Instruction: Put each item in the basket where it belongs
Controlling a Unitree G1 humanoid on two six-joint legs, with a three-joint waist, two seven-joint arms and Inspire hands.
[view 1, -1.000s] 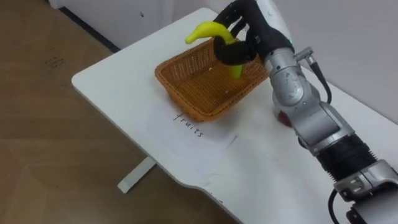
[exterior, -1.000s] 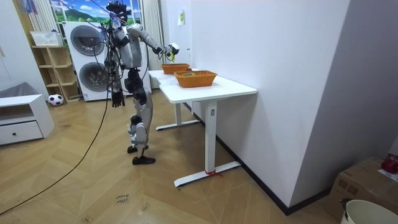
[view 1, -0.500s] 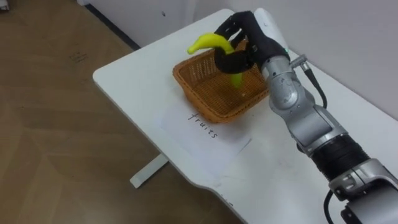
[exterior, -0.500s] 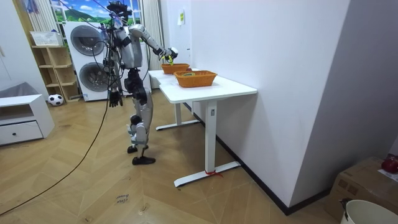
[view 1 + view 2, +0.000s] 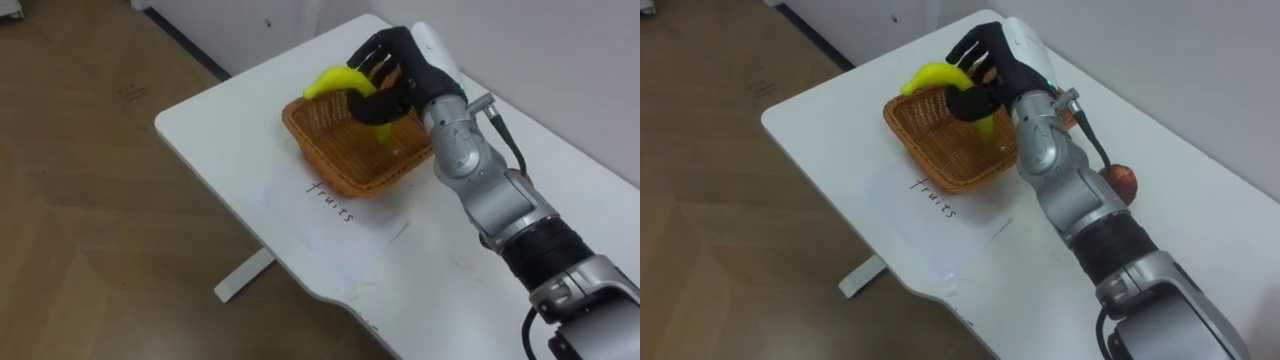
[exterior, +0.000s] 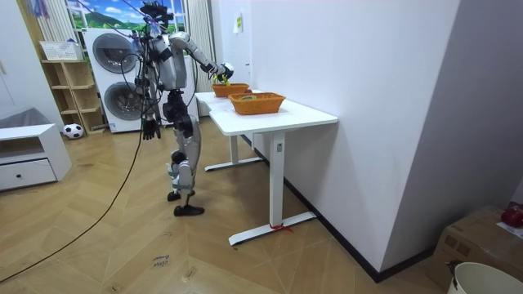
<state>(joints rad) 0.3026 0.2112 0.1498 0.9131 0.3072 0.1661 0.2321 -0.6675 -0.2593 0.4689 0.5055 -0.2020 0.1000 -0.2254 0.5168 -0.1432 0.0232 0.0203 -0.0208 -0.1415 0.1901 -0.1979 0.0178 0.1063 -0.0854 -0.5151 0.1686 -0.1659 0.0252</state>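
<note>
Right hand (image 5: 398,72), arm stretched forward, grips curved yellow banana (image 5: 335,78) over woven orange wicker basket (image 5: 345,160) on white table (image 5: 220,110). Right eye view: round red apple (image 5: 1123,180) on table beside forearm. Room view: left hand (image 6: 149,128) hangs by hip.

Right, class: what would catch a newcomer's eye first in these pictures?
The bright yellow curved banana stands out, gripped in the robot's black right hand over the orange woven wicker basket on the white table. A reddish round fruit lies on the table beside that arm.
</note>
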